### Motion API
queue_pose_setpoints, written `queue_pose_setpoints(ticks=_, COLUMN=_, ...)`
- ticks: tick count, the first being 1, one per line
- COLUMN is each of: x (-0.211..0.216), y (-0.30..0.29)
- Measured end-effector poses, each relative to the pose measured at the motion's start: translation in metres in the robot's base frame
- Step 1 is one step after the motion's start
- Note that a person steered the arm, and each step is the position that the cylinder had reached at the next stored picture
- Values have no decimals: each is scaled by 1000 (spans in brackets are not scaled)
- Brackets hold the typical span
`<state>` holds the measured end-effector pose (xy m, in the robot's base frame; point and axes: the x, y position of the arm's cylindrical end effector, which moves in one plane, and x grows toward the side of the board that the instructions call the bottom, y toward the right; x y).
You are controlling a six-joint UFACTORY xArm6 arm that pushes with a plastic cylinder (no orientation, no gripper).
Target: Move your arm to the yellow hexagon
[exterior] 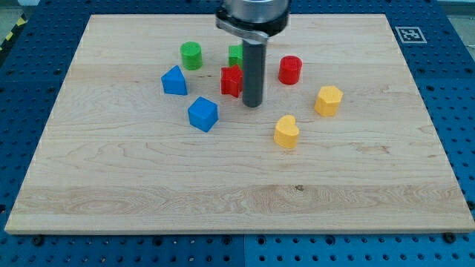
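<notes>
The yellow hexagon lies right of the board's middle. My tip stands well to its left, just right of a red star-like block and left of a red cylinder. A yellow heart-shaped block lies below and left of the hexagon, to the lower right of my tip.
A green cylinder sits at the upper left. A green block is partly hidden behind the rod. Two blue blocks lie to the left: one triangular, one cube-like. The wooden board sits on a blue pegboard table.
</notes>
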<state>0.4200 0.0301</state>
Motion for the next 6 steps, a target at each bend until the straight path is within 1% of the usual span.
queue_pose_setpoints(ticks=4, x=32, y=86)
queue_pose_setpoints(ticks=5, x=53, y=97)
queue_pose_setpoints(ticks=6, x=56, y=97)
